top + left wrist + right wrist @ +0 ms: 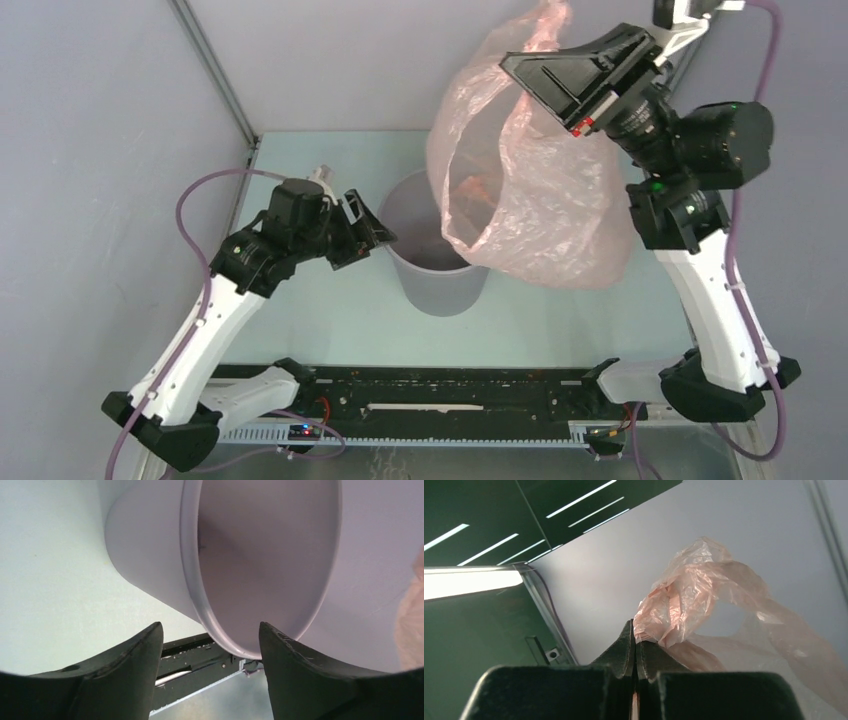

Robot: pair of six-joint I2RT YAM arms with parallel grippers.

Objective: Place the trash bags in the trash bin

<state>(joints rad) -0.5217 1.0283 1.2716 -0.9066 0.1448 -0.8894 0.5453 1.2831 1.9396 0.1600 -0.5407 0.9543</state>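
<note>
Spreading under everything, the pale green table (pixel 320 310) carries both arms at its near edge and grey walls on its other sides.

Next in size is the pink bag (pixel 540 200), thin and wrinkled. It hangs in the air from the right gripper (pixel 515 65), well above the table. From above, its slack body droops over the right side of the bin (pixel 440 285) and covers that part of the rim. I cannot tell whether the film touches the bin or only hangs in front of it. The bag's wide mouth gapes to the left, and a handle loop shows in the right wrist view, where the bag (pixel 684 600) bunches up just past the fingertips.

The grey bin stands upright near the middle of the table, between the two arms. Its round mouth is open upward, and the left part of it is uncovered.

The right gripper (pixel 635 640) is pinched fully closed, with no gap between its fingers, and a crumpled fold of the bag is caught at their tips.

The left gripper (pixel 370 225) sits low at the bin's left side, with its jaws spread wide. In its own camera the left gripper (pixel 210 630) has the bin (pixel 150 555) rim lying in the gap between the two fingers, one finger towards the outer wall and one towards the inside. It grips nothing, and I cannot tell whether either finger touches the rim.
</note>
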